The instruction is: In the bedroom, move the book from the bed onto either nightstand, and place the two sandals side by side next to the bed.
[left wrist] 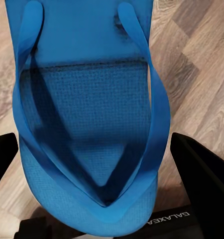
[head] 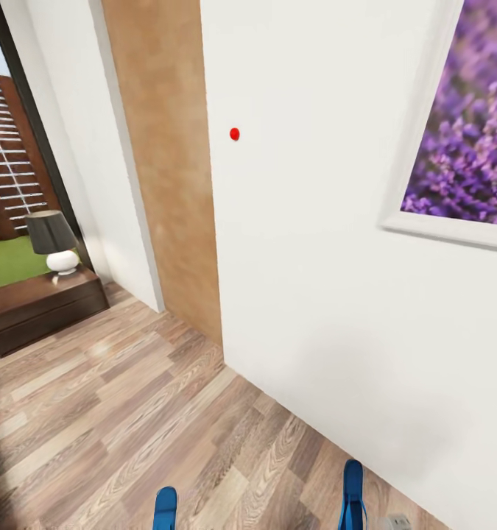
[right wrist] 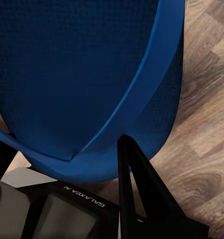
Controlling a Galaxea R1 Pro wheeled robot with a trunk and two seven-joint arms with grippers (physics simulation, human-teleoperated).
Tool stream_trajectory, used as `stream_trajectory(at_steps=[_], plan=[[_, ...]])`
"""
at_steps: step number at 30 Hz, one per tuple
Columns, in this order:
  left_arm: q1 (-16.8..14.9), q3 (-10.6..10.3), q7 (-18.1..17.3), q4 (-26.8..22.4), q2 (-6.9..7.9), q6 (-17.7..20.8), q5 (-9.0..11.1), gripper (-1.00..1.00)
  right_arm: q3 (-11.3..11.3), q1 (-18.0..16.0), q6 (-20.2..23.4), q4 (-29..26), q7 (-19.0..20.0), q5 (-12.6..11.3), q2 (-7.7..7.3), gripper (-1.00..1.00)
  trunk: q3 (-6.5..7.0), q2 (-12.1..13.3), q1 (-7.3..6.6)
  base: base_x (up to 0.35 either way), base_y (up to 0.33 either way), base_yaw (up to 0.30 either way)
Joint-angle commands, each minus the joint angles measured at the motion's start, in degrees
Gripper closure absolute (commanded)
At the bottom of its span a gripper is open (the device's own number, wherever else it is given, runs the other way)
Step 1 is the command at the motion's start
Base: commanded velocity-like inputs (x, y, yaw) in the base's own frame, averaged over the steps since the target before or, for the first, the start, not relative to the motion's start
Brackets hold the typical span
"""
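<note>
Two bright blue sandals poke up at the bottom edge of the head view, the left sandal (head: 165, 508) and the right sandal (head: 353, 497), both held above the wood floor. In the left wrist view my left gripper (left wrist: 92, 142) is shut on a sandal (left wrist: 87, 99), toe end toward the camera, with a black finger (left wrist: 201, 174) on each side. My right gripper (right wrist: 59, 142) is shut on the other sandal (right wrist: 77, 74); one finger (right wrist: 137, 184) crosses its edge. A dark nightstand (head: 42, 302) with a lamp (head: 53, 243) stands at far left. The book and the bed are out of view.
A white wall (head: 314, 258) with a framed lavender picture (head: 469, 132) is close ahead on the right. A tan door (head: 167, 162) sits left of it. Light wood-plank floor (head: 130, 412) runs between me and the nightstand. A dark-framed window (head: 12, 147) is behind the lamp.
</note>
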Motion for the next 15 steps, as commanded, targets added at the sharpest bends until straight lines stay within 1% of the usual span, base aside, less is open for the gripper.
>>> stream_trajectory(at_steps=[1,9,15], plan=[[-0.1,-0.4,-0.2,0.1,0.01,-0.2,0.5,1.0,0.5,-0.1,-0.4,0.2,0.3,-0.4,0.03,1.0,-0.06,0.0,0.0,0.0,0.0,0.251],[-0.1,-0.4,-0.2,0.1,0.01,-0.2,0.5,1.0,0.5,-0.1,-0.4,0.2,0.3,-0.4,0.05,1.0,-0.06,0.0,0.0,0.003,-0.002,0.252],[-0.1,-0.4,-0.2,0.1,0.01,-0.2,0.5,1.0,0.5,-0.1,-0.4,0.2,0.3,-0.4,0.05,1.0,-0.06,0.0,0.0,0.14,-0.126,0.253]])
